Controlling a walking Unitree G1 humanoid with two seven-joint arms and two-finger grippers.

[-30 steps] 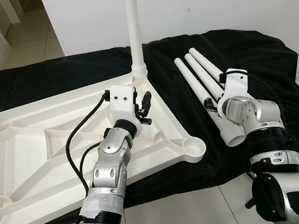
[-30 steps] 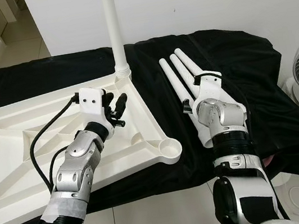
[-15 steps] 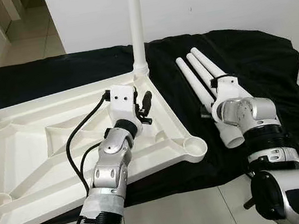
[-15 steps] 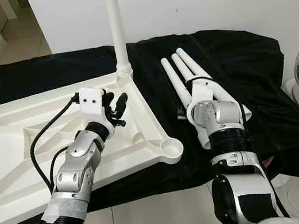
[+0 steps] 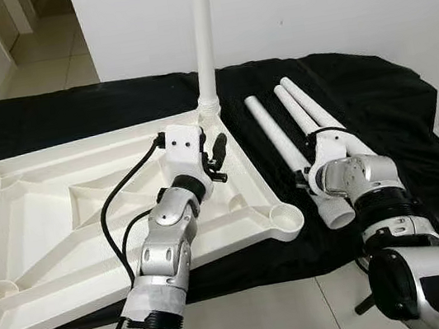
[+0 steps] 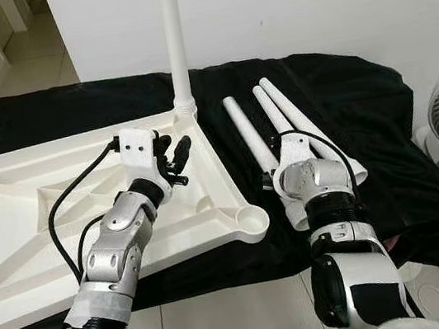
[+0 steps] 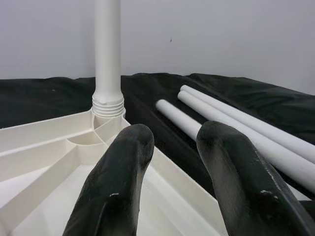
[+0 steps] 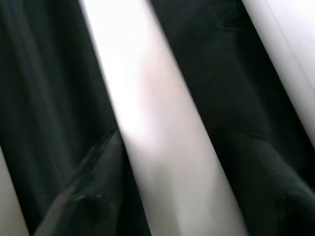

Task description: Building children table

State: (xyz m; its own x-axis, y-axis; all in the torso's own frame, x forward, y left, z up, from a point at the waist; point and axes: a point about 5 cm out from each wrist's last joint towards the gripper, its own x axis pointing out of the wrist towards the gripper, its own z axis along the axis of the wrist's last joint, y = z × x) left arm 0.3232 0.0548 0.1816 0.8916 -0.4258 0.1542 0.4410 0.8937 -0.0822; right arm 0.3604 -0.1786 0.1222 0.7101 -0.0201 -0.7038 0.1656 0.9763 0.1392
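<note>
1. White tabletop [image 5: 38,235] lies upside down on the black-draped surface [image 5: 376,98], one leg [image 5: 204,42] upright in its far corner.
2. Left gripper [image 5: 209,151] hovers there, fingers [image 7: 118,182] apart.
3. Right gripper [image 5: 308,169] is over three loose legs [image 5: 283,142]; finger state unclear.

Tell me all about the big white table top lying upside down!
The table top is white plastic, lying flat and upside down on a black cloth. Raised ribs cross its underside, and each corner has a round socket. One leg already stands upright in the far corner socket; the near right socket is still empty. The left gripper hovers above it with fingers apart. The cloth shows past most of its near edge.
</note>
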